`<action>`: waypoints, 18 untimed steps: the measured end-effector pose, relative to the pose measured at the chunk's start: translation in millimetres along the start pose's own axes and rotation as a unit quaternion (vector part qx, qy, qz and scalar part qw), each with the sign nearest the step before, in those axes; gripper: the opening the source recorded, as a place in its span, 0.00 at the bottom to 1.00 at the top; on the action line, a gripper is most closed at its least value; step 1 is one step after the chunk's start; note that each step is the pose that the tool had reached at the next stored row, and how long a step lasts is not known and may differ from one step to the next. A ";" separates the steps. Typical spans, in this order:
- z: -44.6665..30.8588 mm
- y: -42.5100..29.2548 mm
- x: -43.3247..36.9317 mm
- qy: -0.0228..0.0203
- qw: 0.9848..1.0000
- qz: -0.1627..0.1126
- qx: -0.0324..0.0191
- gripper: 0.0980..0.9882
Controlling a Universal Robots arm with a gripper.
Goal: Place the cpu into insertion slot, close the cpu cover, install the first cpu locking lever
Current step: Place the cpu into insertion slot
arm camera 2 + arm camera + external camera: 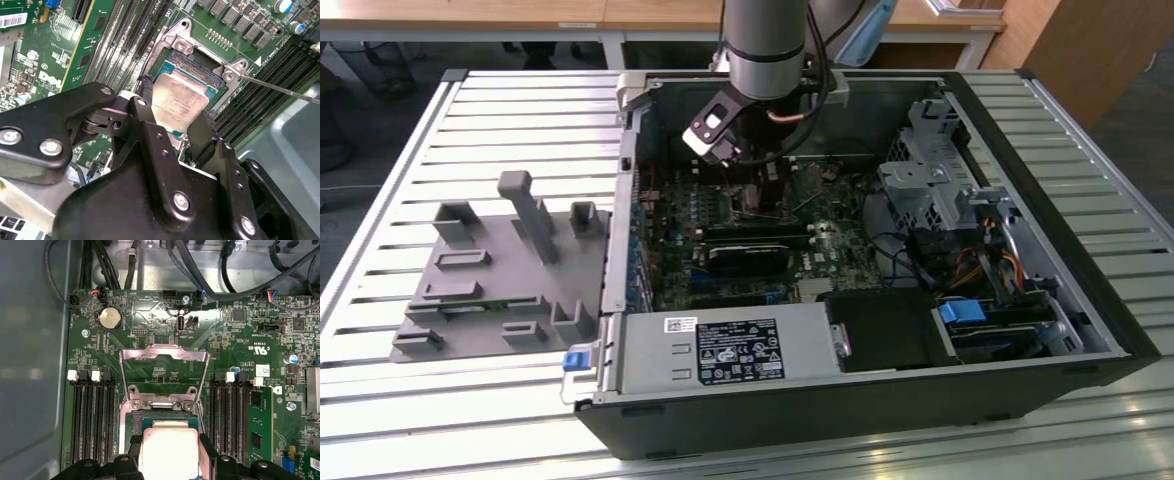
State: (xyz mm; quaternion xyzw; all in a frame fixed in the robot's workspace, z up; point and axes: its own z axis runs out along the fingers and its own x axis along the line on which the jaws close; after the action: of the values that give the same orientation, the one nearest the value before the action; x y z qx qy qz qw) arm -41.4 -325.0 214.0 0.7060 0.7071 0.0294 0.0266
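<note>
End effector [177,109] grips the cpu [183,94] at the insertion slot [197,61], mid-frame — a tilted release could jam it.

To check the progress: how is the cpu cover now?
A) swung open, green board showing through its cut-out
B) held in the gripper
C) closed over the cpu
A: in the first wrist view the cpu cover lies swung open, green board visible through it, apart from the cpu.

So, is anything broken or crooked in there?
Nothing looks broken. The cpu cover is just flipped open, and the gripper holds the cpu at the insertion slot.
</note>
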 end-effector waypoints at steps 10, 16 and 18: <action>6.6 -1.5 3.7 0.000 1.000 -0.001 0.000 0.48; 12.5 -1.9 5.9 0.000 1.000 -0.001 0.000 0.48; 14.0 -2.1 5.9 0.000 1.000 -0.001 0.000 0.48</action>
State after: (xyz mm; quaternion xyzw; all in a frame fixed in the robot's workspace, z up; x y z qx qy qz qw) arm -42.4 -319.0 199.9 0.7050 0.7081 0.0293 0.0266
